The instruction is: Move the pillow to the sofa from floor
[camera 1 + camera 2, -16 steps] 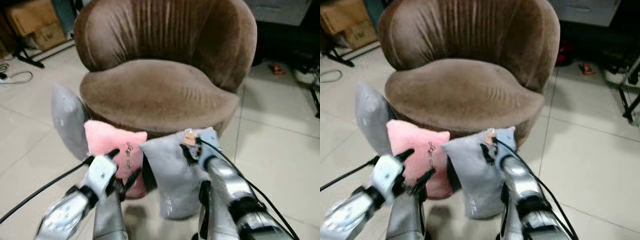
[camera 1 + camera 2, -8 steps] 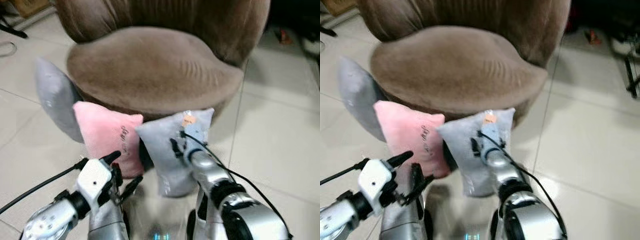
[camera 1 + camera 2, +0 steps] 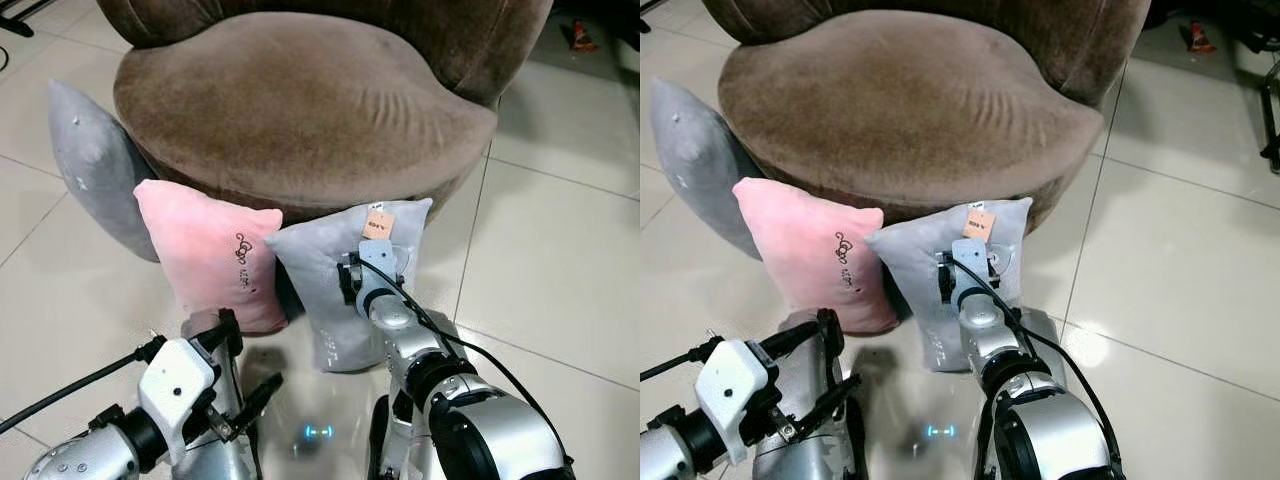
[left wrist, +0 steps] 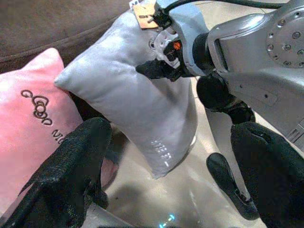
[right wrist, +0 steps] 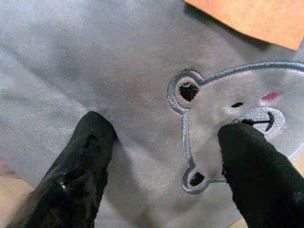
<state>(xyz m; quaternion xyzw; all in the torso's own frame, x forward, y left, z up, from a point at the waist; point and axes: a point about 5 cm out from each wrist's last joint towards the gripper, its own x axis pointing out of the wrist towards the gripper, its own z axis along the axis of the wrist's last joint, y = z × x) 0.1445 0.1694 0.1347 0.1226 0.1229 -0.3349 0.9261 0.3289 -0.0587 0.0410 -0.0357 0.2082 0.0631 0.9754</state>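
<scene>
Pillow: my right gripper [image 5: 161, 166] sits against the grey pillow [image 3: 330, 270], dead ahead, upright (bear face).
Fingers: spread, pressing fabric, nothing pinched.
Left gripper [image 3: 235, 385]: open, farther off.

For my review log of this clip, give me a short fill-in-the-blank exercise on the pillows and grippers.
1. The right gripper has its open fingers pressed against the ____ pillow bearing an orange tag.
2. The pink pillow leans against the brown ____.
3. The embroidery between the right gripper's fingers shows a ____ face.
4. The left gripper is ____.

Missing words: grey; sofa; bear; open
</scene>
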